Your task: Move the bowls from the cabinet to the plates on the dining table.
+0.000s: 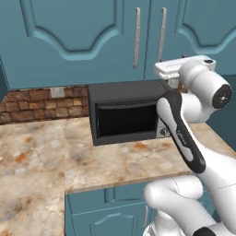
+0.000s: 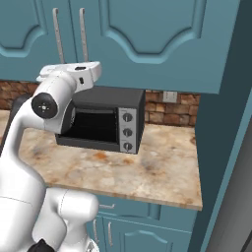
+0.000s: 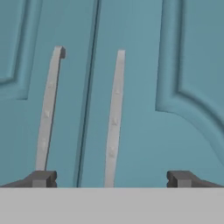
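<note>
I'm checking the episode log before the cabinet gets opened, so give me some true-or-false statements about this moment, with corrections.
1. Both cabinet doors are shut. True.
2. The gripper is clamped on a door handle. False: its fingers stand wide apart in the hand view, with the right handle between them, farther on, and the left handle above the left fingertip.
3. A bowl sits on the counter beside the microwave. False: no bowl is in sight; the counter there is bare.
4. The microwave door is closed. True.
5. The microwave's knobs sit on its left side. False: in the right base view they are on its right side.
</note>
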You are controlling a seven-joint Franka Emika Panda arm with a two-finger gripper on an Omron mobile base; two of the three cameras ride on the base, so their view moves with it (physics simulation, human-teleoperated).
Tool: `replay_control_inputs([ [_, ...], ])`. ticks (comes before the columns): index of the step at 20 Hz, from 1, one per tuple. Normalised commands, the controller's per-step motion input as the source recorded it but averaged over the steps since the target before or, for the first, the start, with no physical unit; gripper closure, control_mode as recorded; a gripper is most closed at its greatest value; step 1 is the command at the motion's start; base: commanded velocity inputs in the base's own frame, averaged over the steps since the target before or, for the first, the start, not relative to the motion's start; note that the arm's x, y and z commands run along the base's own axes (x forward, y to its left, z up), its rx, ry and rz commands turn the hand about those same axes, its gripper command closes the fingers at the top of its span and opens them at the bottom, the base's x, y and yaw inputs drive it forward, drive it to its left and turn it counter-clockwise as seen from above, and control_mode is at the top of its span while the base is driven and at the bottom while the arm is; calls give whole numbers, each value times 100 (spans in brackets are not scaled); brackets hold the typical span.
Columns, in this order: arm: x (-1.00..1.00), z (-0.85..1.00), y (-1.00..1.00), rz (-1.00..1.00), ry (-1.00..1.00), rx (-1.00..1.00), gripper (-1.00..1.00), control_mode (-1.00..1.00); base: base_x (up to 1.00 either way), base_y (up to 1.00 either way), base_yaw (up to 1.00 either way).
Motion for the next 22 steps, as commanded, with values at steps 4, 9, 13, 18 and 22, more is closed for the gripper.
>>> replay_control_inputs([
  [4,0,18,0,0,-15,0,-100,-100,0,0,0],
  [9,4,6,0,0,-7,0,-100,-100,0,0,0],
  [13,25,0,0,0,0,0,-100,-100,0,0,0],
  [18,32,0,0,0,0,0,-100,-100,0,0,0],
  [22,33,0,0,0,0,0,-100,-100,0,0,0],
])
